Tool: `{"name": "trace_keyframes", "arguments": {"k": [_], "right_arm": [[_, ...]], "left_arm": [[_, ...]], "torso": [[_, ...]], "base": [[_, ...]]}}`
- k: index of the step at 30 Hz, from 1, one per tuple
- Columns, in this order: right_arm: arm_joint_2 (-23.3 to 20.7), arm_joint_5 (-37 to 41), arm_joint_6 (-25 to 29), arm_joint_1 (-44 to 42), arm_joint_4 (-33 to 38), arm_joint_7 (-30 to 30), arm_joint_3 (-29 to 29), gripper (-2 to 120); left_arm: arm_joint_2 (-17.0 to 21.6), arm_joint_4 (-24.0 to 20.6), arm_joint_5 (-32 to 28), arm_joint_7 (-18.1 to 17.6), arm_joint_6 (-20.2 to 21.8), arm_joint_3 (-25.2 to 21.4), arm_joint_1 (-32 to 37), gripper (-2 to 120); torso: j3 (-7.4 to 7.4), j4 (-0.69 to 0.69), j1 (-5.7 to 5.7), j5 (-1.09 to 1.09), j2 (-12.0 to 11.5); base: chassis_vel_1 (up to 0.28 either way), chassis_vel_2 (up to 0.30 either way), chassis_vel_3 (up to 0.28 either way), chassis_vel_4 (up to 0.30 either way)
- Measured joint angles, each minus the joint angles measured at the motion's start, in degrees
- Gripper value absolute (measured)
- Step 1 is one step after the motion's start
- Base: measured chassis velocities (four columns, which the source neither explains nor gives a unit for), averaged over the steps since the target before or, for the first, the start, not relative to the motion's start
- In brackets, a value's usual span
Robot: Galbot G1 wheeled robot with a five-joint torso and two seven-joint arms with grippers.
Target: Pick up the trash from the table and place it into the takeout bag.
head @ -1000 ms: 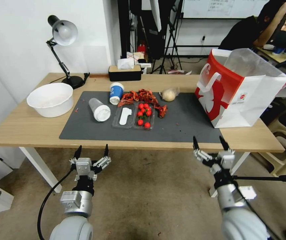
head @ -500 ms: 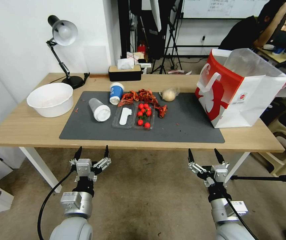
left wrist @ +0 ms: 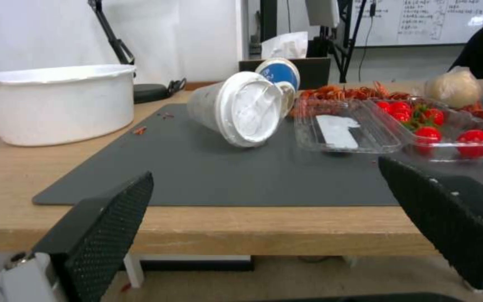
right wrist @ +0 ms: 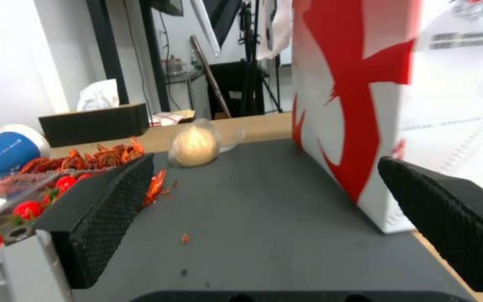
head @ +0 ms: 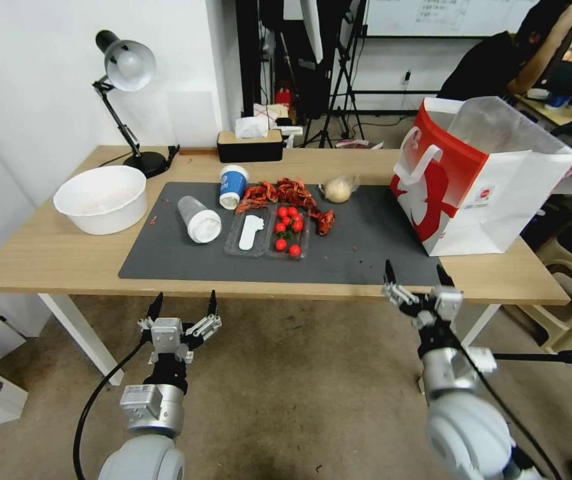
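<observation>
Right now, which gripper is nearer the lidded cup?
Left. The left gripper sits below the table edge, just in front of the lidded cup; the right gripper is farther off, near the bag.

The near strip of the grey mat (head: 366,257) is bare from the tomato tray (head: 269,233) across to the takeout bag (head: 473,180), so that's the widest lane in. The right gripper (head: 416,280) sits at the table (head: 46,253) edge facing it, fingers spread, with the bag's wall close on its right. The bagged lump (head: 338,190) stands alone at the back with space around it. Left half is tighter: lidded cup (head: 199,220) and blue cup (head: 232,185) lie on their sides just beside the tray, red scraps (head: 286,193) behind. The big white bowl (head: 101,198) blocks the left end.
</observation>
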Motion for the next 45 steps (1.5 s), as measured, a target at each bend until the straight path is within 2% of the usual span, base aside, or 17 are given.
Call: {"name": "trace_keyframes", "arguments": {"k": [7,13,15,23,25,39,45], "right_arm": [[-2.2,6.8,-2.5,11.5,-6.8,0.7,-4.2,100],[-3.0,14.3,-4.9,26.3,-15.7,2.6,-11.2,100],[-2.5,16.8,-5.6,31.3,-19.4,3.5,-14.3,100],[0.0,21.5,-7.2,41.6,-28.8,5.1,-20.3,100],[1.6,22.6,-7.4,46.5,-34.6,5.7,-22.8,100],[7.3,25.9,-8.0,58.2,-50.7,6.5,-29.7,100],[9.4,26.0,-8.0,60.6,-56.3,6.2,-31.0,93]], "left_arm": [[-0.2,0.0,0.1,0.0,0.0,0.0,-0.1,100],[-0.4,0.2,0.1,0.1,0.0,-0.4,-0.1,100],[-0.4,0.2,0.1,0.0,0.0,-0.6,-0.2,100],[-0.6,0.6,0.1,-0.1,-0.1,-0.8,-0.4,100],[-0.8,0.9,0.1,-0.1,-0.3,-1.0,-0.4,100],[-0.7,1.7,-0.2,-0.2,-0.7,-1.5,-0.8,100],[-0.6,1.9,-0.3,-0.2,-0.8,-1.6,-0.9,100]], "torso": [[0.00,-0.01,0.00,0.01,0.0],[0.00,0.02,0.01,0.00,0.0],[0.01,0.00,0.01,0.01,0.0],[0.00,0.00,0.00,-0.01,0.0],[0.01,0.01,0.01,-0.02,0.0],[0.00,0.00,0.00,0.00,0.0],[0.00,0.00,0.00,0.00,0.0]], "base": [[0.000,0.000,0.000,0.000],[0.000,0.000,0.000,0.000],[0.000,0.000,0.000,0.000],[0.000,0.000,0.000,0.000],[0.000,0.000,0.000,0.000],[0.000,0.000,0.000,0.000],[0.000,0.000,0.000,0.000]]}}
